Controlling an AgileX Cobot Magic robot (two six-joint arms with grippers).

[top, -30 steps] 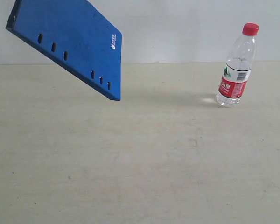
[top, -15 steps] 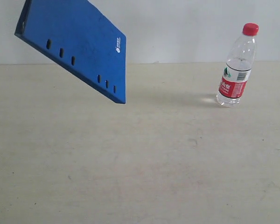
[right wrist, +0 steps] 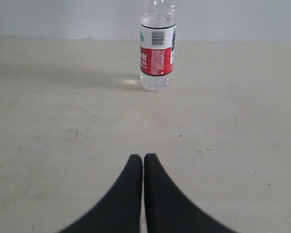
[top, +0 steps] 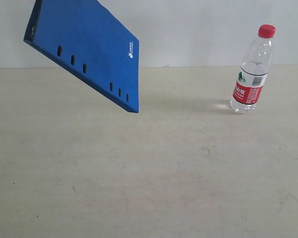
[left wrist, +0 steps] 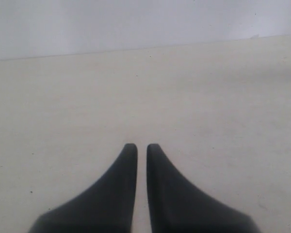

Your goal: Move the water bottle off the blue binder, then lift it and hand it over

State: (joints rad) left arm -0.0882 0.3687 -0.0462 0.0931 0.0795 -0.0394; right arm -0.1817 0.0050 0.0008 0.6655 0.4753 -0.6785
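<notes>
Pale beige worktop point(top: 149, 173) against a plain white wall point(top: 198, 29). My left claw point(left wrist: 141, 145) is pinched almost together on nothing, with only a thin slit between its tips. My right claw point(right wrist: 143, 156) is fully closed and also empty. Ahead of it the water bottle point(right wrist: 157, 53) stands upright at the far right. At the far left I see the blue binder point(top: 89, 49) tilted in the air, well apart from the bottle.

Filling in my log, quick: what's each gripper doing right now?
Left gripper: closed to a thin slit, holding nothing.
Right gripper: closed, holding nothing.
</notes>
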